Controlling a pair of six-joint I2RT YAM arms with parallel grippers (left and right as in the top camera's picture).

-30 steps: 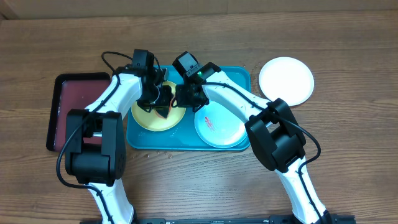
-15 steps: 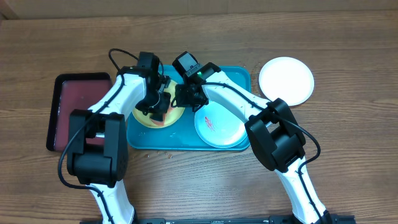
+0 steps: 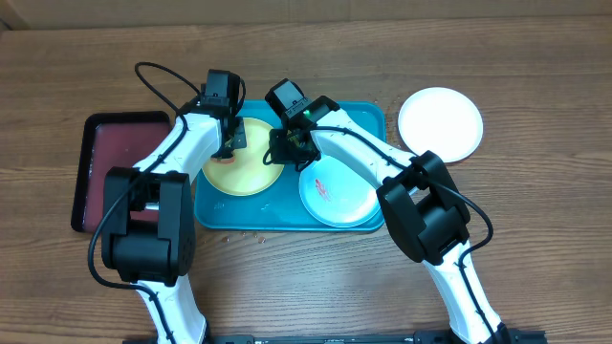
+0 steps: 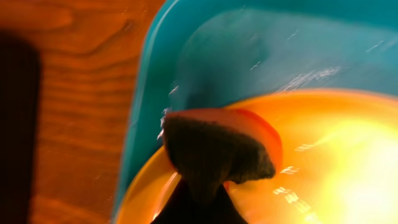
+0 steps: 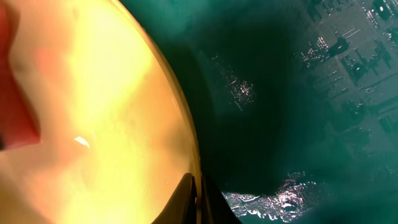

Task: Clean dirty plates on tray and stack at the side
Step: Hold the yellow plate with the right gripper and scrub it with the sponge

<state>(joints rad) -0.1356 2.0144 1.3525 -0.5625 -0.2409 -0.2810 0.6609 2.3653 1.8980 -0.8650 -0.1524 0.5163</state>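
Observation:
The yellow-green plate lies in the left half of the teal tray. My left gripper is shut on a sponge with a dark scouring face and orange back, which it presses on the plate's far left rim. At the plate's right edge my right gripper is shut, its thin fingers pinching the rim. The pale aqua plate, marked with a red smear, rests in the tray's right half. Off the tray, on the table at the right, lies the white plate.
A dark red tray with a black rim lies left of the teal tray, under the left arm. Small crumbs dot the wood in front of the teal tray. Both arm bases stand at the near side.
My left gripper has carried the sponge from the middle of the yellow-green plate up to its far left rim. The right gripper has kept its pinch on the rim.

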